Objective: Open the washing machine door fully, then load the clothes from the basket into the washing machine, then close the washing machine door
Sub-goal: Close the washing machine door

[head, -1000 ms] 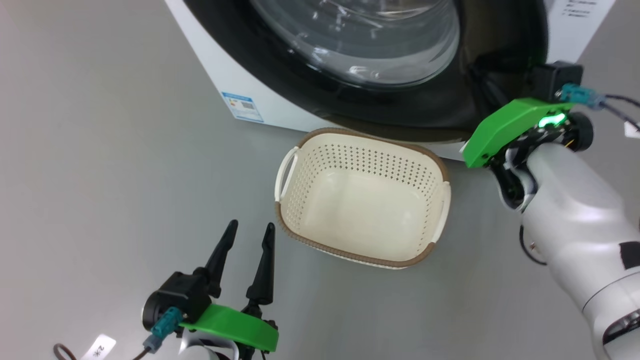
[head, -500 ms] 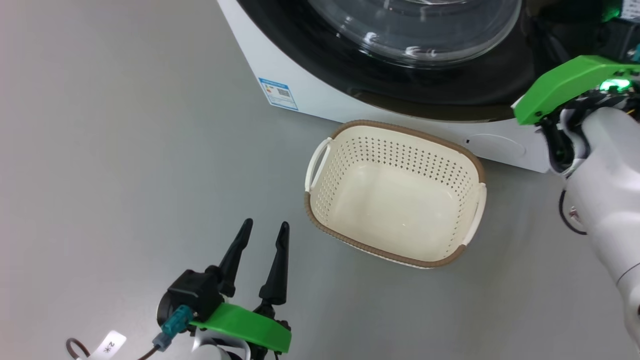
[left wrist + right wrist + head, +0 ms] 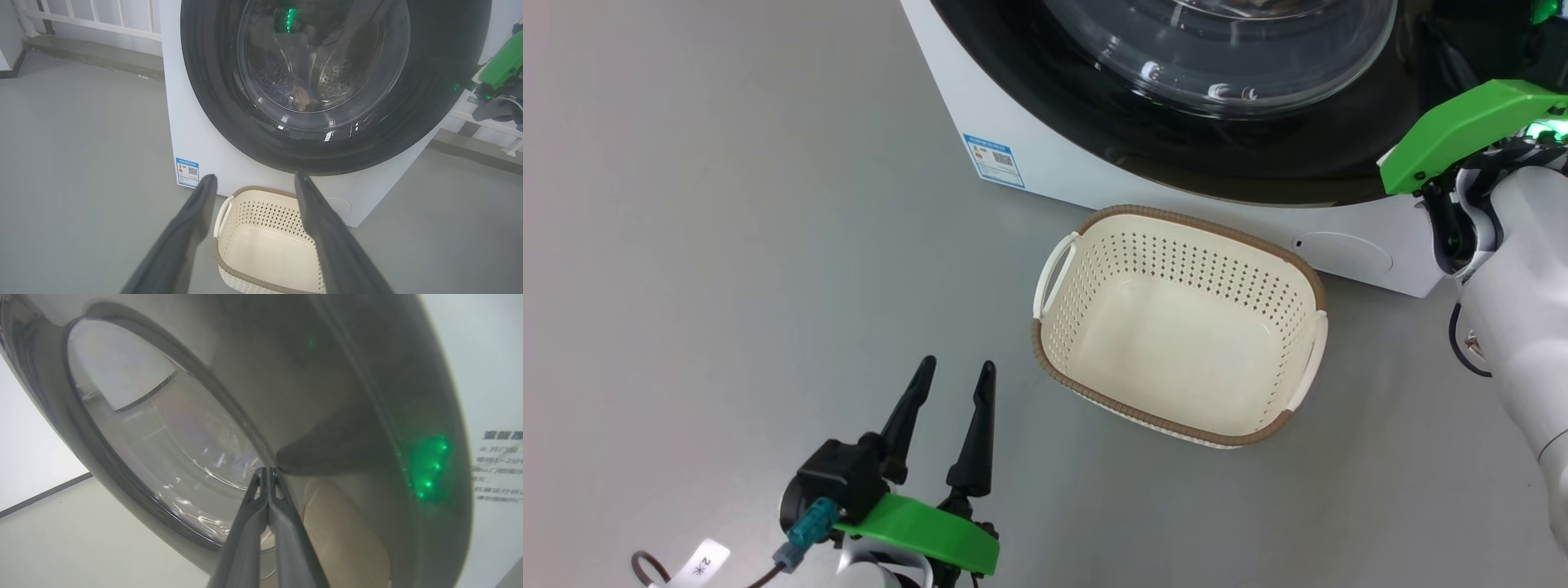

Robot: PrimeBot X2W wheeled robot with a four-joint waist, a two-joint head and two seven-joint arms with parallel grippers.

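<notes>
Head view: left pincer (image 3: 958, 364) spread wide, hovering over floor (image 3: 727, 245) near-left of basket (image 3: 1176, 215); basket sits just before washing machine (image 3: 1045, 167); right pincer (image 3: 265, 470) clenched, tips at washing machine door (image 3: 327, 396), black rim.

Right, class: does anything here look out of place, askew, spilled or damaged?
Nothing much. The basket stands upright and empty on the floor, only turned slightly askew to the washer. No spill or damage shows. The door looks intact.
</notes>
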